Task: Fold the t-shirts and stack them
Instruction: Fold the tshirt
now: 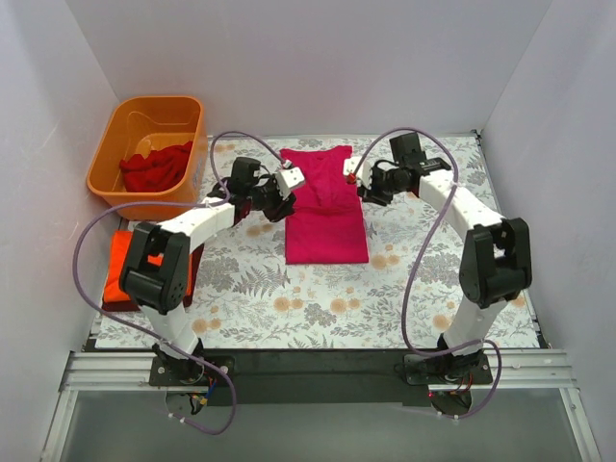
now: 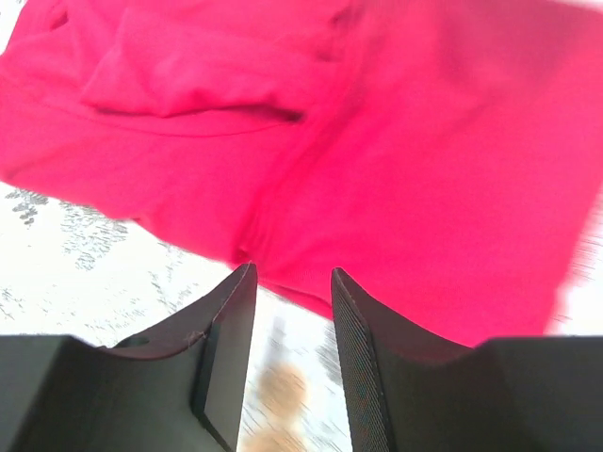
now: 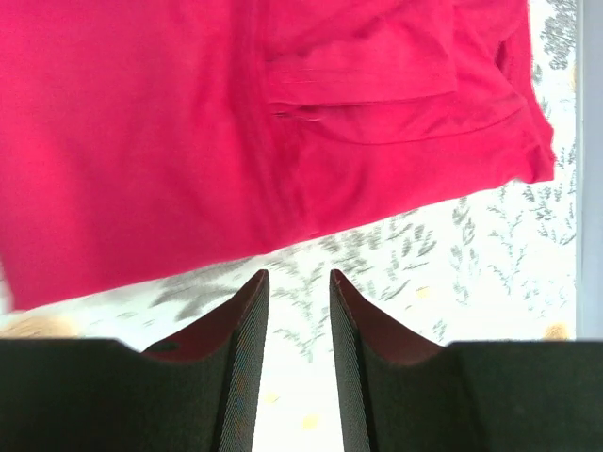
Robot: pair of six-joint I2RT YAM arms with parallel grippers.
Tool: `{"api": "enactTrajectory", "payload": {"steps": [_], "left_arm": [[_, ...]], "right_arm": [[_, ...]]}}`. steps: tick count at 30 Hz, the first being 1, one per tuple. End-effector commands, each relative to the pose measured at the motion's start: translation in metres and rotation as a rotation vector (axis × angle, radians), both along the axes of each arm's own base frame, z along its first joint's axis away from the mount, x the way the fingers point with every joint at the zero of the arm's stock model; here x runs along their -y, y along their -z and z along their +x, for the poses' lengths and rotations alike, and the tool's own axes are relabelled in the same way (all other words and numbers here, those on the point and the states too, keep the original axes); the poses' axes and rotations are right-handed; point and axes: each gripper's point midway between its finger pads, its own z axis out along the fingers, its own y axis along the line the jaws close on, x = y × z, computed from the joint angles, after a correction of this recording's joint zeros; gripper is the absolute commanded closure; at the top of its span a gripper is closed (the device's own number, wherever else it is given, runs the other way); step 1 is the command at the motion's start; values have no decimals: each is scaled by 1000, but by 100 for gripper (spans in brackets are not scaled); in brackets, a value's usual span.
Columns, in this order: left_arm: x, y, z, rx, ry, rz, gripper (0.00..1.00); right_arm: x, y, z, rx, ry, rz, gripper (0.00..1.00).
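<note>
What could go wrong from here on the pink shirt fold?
1. The left claw and right claw both stand open at the pink shirt's edges. A grasp there may pinch only one layer and pull the tucked sleeves loose.
2. The left arm's elbow sits over the folded orange shirt. A wide swing could knock that pile.

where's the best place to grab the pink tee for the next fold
Probably its two far corners by the collar: left tool from the left side, right tool from the right, coming in low. The magenta-pink t-shirt lies flat as a narrow strip, sleeves folded in, so those side edges are free to pinch.
</note>
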Motion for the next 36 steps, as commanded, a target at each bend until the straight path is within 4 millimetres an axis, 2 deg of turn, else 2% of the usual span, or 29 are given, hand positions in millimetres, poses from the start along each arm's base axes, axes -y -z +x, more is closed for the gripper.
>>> {"api": "enactTrajectory", "payload": {"steps": [1,2,3,4,6,8,12,13,23,27,30,31,36], "left_arm": [[12,-37,-56,-76,107,-91,64],[12,-32,-67,-94,117,-78,64],[13,-32,-78,-90,140,-78,64],[14,-20,-92,-111,159,-62,64],[16,-14,-103,-93,184,-44,64],[16,0,-115,-107,211,-18,64],[14,20,-130,-136,227,20,62],[15,25,-133,-122,251,43,62],[11,59,-138,-123,265,130,59],[6,69,-142,-139,273,150,59],[3,74,-144,-138,274,166,60],[1,76,-145,-145,271,171,61],[-4,84,-150,-159,276,193,71]], "right_arm": [[-3,-5,-57,-78,-58,25,62],[-7,-9,-71,-59,-97,26,62],[-9,-3,-82,-69,-121,20,63],[-12,11,-103,-96,-165,0,63],[-16,31,-126,-142,-198,-32,64],[-22,42,-139,-185,-210,-48,64],[-17,69,-148,-223,-217,-100,61],[-12,81,-153,-240,-213,-126,60],[2,121,-152,-216,-202,-201,57],[4,124,-148,-220,-182,-212,58],[2,112,-149,-197,-190,-194,59],[-1,102,-149,-180,-194,-175,60],[-3,79,-145,-165,-189,-142,60]]}}
